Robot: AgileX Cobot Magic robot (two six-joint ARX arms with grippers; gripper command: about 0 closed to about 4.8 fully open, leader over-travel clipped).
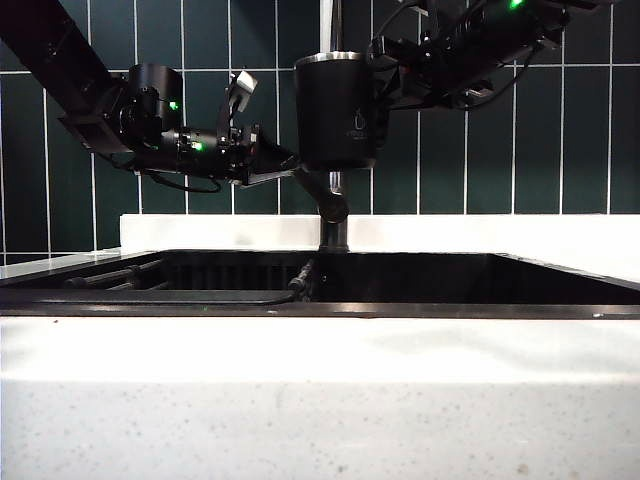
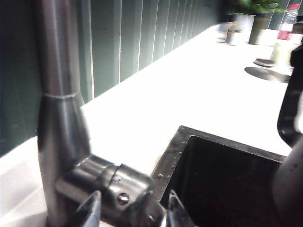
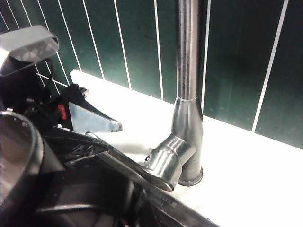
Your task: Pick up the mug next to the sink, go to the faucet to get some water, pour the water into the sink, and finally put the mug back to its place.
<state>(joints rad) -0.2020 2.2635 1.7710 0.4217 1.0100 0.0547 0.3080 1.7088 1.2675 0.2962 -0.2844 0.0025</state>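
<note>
The matte black mug (image 1: 336, 110) with its silver rim hangs upright above the sink (image 1: 450, 280), in front of the faucet pipe (image 1: 333, 232). My right gripper (image 1: 392, 82) comes in from the upper right and is shut on the mug's handle side. The mug's rim (image 3: 19, 151) fills a corner of the right wrist view, where the jaws themselves are dark. My left gripper (image 1: 268, 165) is open at the faucet's grey lever (image 2: 118, 189), one finger (image 2: 90, 212) on each side of it. The faucet (image 3: 187, 94) stands on the white counter behind the basin.
Dark rack bars (image 1: 120, 275) lie in the left part of the sink. A dark green tiled wall (image 1: 560, 140) rises close behind the faucet. Far along the counter (image 2: 199, 85) stand a potted plant (image 2: 259, 19) and a bottle (image 2: 286, 28).
</note>
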